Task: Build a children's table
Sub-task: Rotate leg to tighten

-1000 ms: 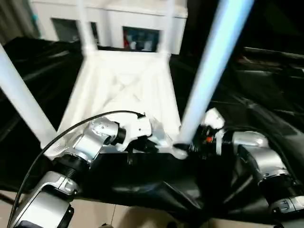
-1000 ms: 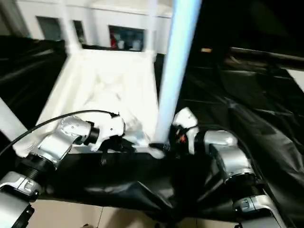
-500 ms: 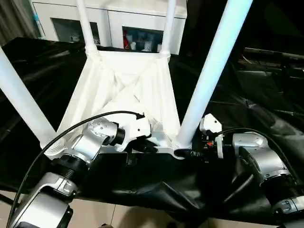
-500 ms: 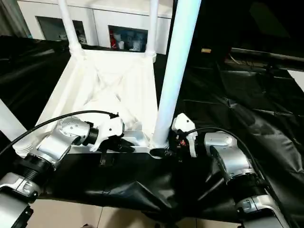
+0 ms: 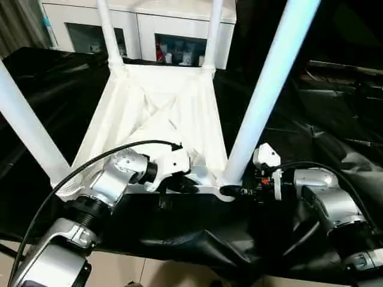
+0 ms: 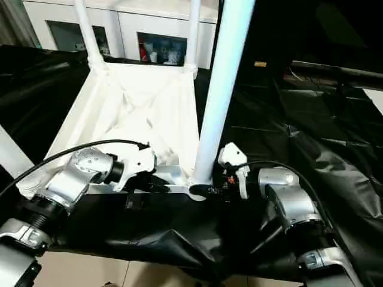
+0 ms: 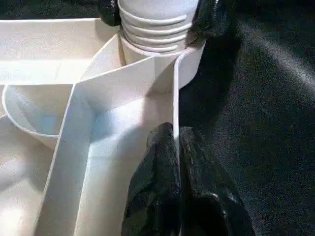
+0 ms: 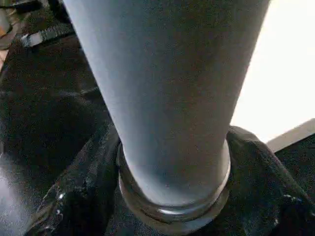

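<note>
The white children's table lies upside down on the black drape, its ribbed underside facing up. Two far legs (image 5: 106, 30) stand in the back corners and a near left leg (image 5: 27, 128) rises at the left. The near right leg (image 5: 263, 89) stands in its corner socket. My right gripper (image 5: 230, 191) grips the base of this leg, with a black finger (image 8: 74, 196) pressed against each side. My left gripper (image 7: 176, 147) is shut on the thin near rim wall of the table top, close to that socket.
A white cabinet (image 5: 173, 24) stands behind the work table. Wrinkled black drape (image 5: 311, 119) covers the surface to the right. The work table's near edge runs just below my forearms, with pale floor (image 5: 119, 269) beyond it. A black cable (image 5: 90, 161) loops over my left forearm.
My right gripper's fingers have drawn in around the near right leg's base. The left gripper has stayed pinched on the rim. The view has steadied.
</note>
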{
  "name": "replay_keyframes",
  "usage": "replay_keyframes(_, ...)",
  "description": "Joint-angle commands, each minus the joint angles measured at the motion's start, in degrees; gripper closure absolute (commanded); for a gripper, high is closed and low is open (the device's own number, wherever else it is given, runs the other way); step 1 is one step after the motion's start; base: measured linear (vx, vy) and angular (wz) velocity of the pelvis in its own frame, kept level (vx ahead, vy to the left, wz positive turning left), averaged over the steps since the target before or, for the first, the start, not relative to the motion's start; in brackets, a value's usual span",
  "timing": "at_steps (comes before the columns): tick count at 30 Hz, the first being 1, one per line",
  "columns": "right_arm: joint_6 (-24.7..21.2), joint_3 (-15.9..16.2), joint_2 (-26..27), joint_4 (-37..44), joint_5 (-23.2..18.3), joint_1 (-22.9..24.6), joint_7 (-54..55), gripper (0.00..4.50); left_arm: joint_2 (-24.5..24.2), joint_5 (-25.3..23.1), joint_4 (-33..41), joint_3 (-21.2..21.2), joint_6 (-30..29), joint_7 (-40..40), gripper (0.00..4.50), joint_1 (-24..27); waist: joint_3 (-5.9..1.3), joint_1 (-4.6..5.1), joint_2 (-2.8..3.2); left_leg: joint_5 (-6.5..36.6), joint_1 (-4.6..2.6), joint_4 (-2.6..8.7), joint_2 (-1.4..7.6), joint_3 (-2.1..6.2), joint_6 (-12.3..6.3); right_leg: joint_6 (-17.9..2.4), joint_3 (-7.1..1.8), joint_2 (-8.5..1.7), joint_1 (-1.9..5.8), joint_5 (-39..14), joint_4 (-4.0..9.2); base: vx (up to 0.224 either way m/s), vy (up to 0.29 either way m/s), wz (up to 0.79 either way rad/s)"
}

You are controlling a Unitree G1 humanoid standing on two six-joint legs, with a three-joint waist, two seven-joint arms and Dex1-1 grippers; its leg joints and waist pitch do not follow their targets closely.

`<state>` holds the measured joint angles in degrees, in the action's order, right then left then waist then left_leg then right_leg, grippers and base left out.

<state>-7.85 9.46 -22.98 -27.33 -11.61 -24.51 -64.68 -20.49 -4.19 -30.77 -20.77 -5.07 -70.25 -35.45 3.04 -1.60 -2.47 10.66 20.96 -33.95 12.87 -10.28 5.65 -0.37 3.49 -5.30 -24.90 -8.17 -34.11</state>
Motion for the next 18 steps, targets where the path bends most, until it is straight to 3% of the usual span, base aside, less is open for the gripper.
replay_keyframes(1, 1.4, -1.4, 2.5, -2.9, 1.4, -0.2, 8.0, 1.76, 2.5, 0.8, -2.3, 0.3, -0.8, 3.2, 4.5, 0.8, -3.9, 0.18, -0.69, 10.7, 0.23, 3.61, -0.22, -0.7, -3.81, -11.0, -1.56, -1.54, 3.79, -17.3, 3.69, 0.0, 0.0, 0.0)
replay_keyframes(5, 0.6, -4.5, 8.4, -6.6, 1.5, -0.9, 20.6, 1.76, 6.4, -1.7, -5.9, 1.1, -2.4, 12.4, 4.5, -1.5, -3.65, 1.15, -0.79, 15.3, -0.24, 3.68, -0.63, -0.52, -1.26, -7.1, -1.24, -1.43, 3.12, -27.8, 5.12, 0.0, 0.0, 0.0)
replay_keyframes(7, -0.1, -6.0, 12.3, -7.7, 1.5, -1.2, 27.8, 1.77, 9.2, -2.5, -8.3, 1.9, -4.5, 18.1, 4.5, -3.3, -3.67, 1.47, -0.84, 15.8, 0.07, 3.71, -0.68, -0.32, -1.02, -6.0, -1.08, -1.46, 3.27, -29.9, 5.21, -0.051, 0.0, -0.01)
replay_keyframes(8, -0.8, -7.2, 15.4, -8.5, 1.8, -1.8, 33.8, 1.77, 11.3, -3.0, -10.3, 2.4, -6.2, 22.1, 4.5, -4.8, -3.52, 1.66, -0.71, 17.1, -0.39, 3.57, -0.84, -0.3, -0.8, -4.6, -0.86, -1.4, 2.56, -33.2, 5.97, -0.05, 0.003, -0.02)
replay_keyframes(11, -1.4, -8.3, 19.5, -9.9, 2.7, -3.1, 42.3, 1.77, 13.3, -3.9, -13.3, 2.5, -7.9, 26.0, 4.5, -6.6, -3.59, 2.23, -0.46, 18.7, -0.14, 3.73, -0.99, 0.21, -0.33, -3.3, -0.14, -1.41, 2.82, -35.2, 6.5, 0.0, 0.0, 0.0)
replay_keyframes(13, -1.0, -8.1, 21.4, -10.8, 3.5, -4.1, 45.2, 1.77, 14.0, -4.2, -15.4, 2.6, -8.2, 27.5, 4.5, -7.5, -3.73, 2.26, -0.14, 19.4, -0.43, 3.71, -1.01, 0.24, -0.76, -3.4, -0.03, -1.45, 2.75, -34.4, 6.76, 0.0, 0.0, 0.0)
replay_keyframes(14, -0.4, -7.6, 22.2, -10.9, 3.7, -4.4, 44.7, 1.77, 14.1, -4.6, -16.3, 2.6, -8.1, 27.9, 4.5, -7.9, -3.85, 2.53, -0.07, 19.4, -0.16, 4.03, -0.94, 0.37, -1.18, -4.6, -0.02, -1.29, 3.04, -31.0, 6.41, 0.0, 0.0, 0.0)
replay_keyframes(17, 1.0, -6.5, 22.4, -9.8, 3.7, -4.2, 41.9, 1.77, 13.8, -5.3, -16.9, 2.4, -7.6, 27.7, 4.5, -8.0, -3.69, 2.73, -0.15, 21.2, -0.28, 4.07, -0.89, 0.31, -1.84, -5.3, 0.0, -1.24, 2.93, -30.3, 6.61, 0.0, 0.0, 0.0)
replay_keyframes(18, 1.6, -6.7, 22.3, -7.6, 2.1, -3.6, 38.5, 1.42, 13.2, -5.7, -17.0, 2.1, -7.2, 26.8, 4.5, -7.9, -3.68, 2.78, -0.19, 21.4, -0.22, 4.13, -0.86, 0.36, -2.07, -5.6, -0.07, -1.3, 2.99, -29.9, 6.49, 0.0, 0.0, 0.0)
